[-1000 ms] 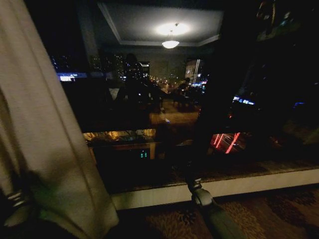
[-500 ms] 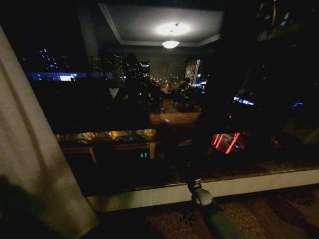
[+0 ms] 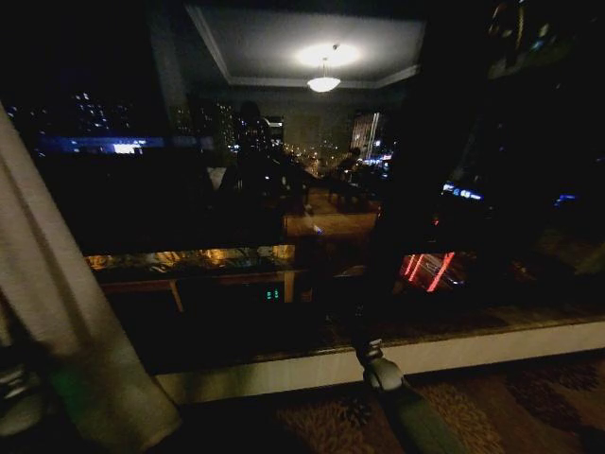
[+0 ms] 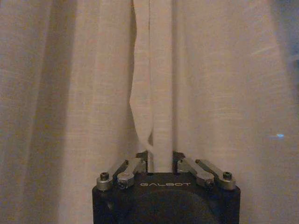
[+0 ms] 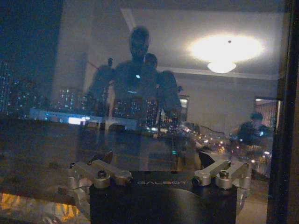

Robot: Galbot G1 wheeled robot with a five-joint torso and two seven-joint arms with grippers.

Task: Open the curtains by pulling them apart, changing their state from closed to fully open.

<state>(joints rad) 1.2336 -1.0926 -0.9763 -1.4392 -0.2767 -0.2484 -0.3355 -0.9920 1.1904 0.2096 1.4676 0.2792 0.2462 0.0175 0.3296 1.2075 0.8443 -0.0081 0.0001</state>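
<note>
Item: night window [image 3: 284, 189]. We see it bare across the middle and right of the head view, dark glass reflecting a ceiling lamp [image 3: 322, 83]. A pale sill [image 3: 473, 352] runs along its foot, with patterned carpet [image 3: 492, 407] below.

Item: curtains [image 3: 66, 322]. One sheer cream panel is gathered at the far left of the head view, slanting down to the lower-left corner. We cannot make out a second panel in the dark on the right. In the left wrist view the cloth hangs in soft vertical pleats directly ahead of the claw, pale, with a faint woven texture.

Item: left gripper [image 4: 161, 161]. We find its jaws slightly open and opening around a narrow fold of the curtain, which rises straight up from between the fingers. More of the same fabric spreads to both sides of the claw.

Item: right gripper [image 5: 161, 175]. Its fingers are spread apart and hold nothing. It faces the bare glass, clear of the fabric. The right arm [image 3: 406, 407] rises from the lower middle of the head view.
</note>
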